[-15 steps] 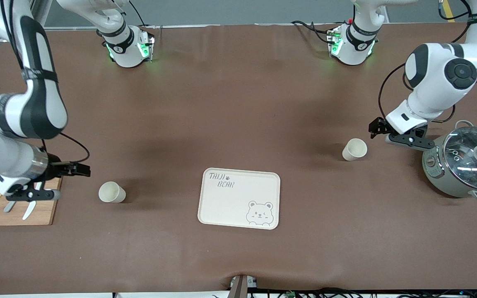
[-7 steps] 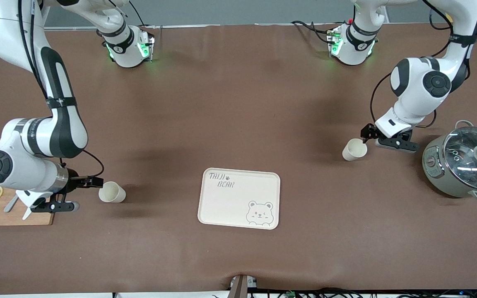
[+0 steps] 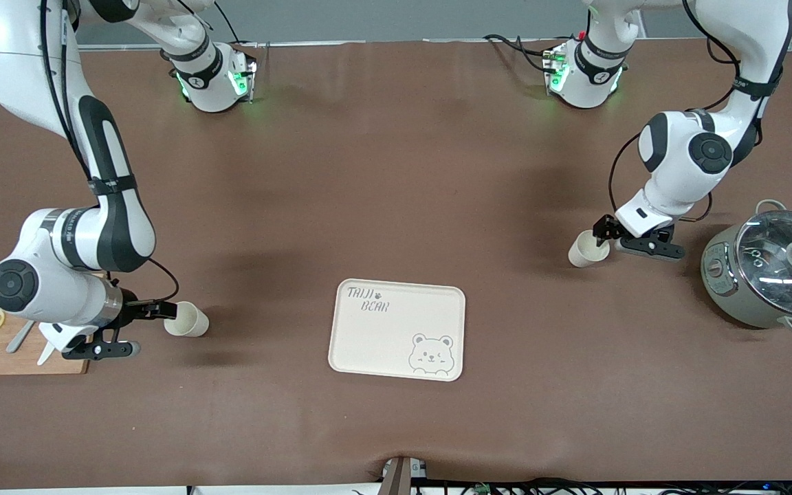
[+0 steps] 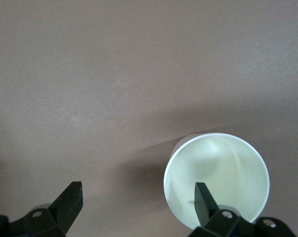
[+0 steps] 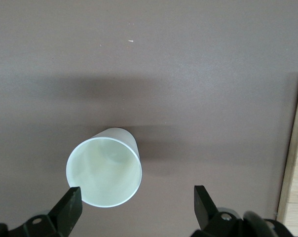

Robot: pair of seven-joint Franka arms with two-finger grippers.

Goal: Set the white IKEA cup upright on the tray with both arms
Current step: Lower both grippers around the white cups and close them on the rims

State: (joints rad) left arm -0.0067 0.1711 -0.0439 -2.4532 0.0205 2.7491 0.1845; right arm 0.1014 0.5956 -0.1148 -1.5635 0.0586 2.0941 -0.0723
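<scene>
Two spread pincers, left pincer (image 3: 601,232) and right pincer (image 3: 166,311), hang over the brown table (image 3: 396,172).

Two white cups stand upright with open mouths: one cup (image 3: 187,320) at left of centre in the front view, the other cup (image 3: 588,249) at the right. The cream tray (image 3: 382,337) with bear drawing lies flat at lower centre, between them.

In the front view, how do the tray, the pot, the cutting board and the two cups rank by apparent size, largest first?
1. Tray and pot: look alike, unsure.
2. Cutting board, partly hidden and cut off.
3. Two cups: look alike.
</scene>
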